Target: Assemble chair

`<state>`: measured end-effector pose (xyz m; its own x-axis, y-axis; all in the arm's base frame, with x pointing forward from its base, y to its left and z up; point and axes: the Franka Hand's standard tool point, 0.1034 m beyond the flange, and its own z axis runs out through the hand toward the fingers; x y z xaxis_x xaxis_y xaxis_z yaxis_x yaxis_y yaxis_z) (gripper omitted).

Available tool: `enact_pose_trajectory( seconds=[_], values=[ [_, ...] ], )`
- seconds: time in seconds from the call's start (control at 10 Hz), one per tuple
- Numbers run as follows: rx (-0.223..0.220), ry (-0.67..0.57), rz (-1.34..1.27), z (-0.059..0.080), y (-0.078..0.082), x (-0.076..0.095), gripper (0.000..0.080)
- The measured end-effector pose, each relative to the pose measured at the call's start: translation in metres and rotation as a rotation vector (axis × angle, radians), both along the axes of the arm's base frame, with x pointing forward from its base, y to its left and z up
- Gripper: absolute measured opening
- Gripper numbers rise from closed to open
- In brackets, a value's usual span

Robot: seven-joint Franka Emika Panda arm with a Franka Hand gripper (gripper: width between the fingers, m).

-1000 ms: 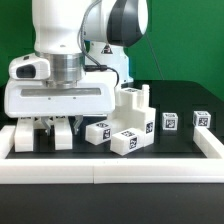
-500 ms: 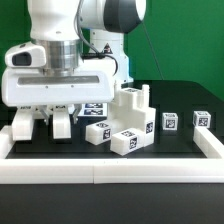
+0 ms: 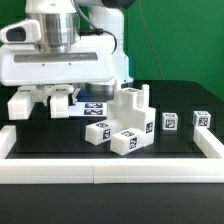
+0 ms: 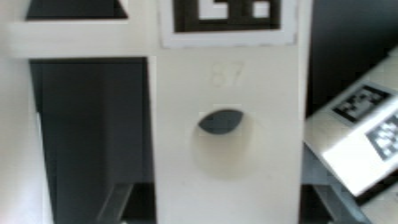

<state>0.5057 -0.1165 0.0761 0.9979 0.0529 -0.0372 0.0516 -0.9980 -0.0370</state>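
Note:
My gripper [image 3: 42, 98] is shut on a white chair part [image 3: 62, 100] and holds it above the black table at the exterior view's left. That part's white ends hang on either side of the dark fingers. In the wrist view the held chair part [image 4: 222, 110] is a broad white bar with a dark round hole and a coded tag. It sits between the gripper [image 4: 222, 208] fingers, with a dark gap and a second white bar beside it. More tagged chair parts [image 3: 130, 115] lie clustered at mid table.
Two small tagged cubes [image 3: 170, 121] [image 3: 203, 118] stand apart toward the exterior view's right. A flat tagged piece [image 3: 93, 106] lies behind the cluster. The plain white border rail [image 3: 110, 175] runs along the front and up both sides. A green wall stands behind.
The gripper has risen steadily with the white part in it, lifting it off the table. The other parts have not moved.

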Motion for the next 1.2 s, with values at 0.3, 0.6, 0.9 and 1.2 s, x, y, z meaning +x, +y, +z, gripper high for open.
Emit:
enact_pose_trajectory(
  seconds=[0.3, 0.6, 0.9, 1.2],
  values=[
    [-0.001, 0.003, 0.000, -0.002, 0.000, 0.000, 0.0289],
    [0.009, 0.007, -0.036, 0.005, 0.004, -0.001, 0.0289],
    [0.030, -0.018, -0.085, 0.030, 0.016, -0.005, 0.0289],
    [0.029, -0.033, -0.168, 0.044, 0.043, 0.002, 0.0289]
  ],
)
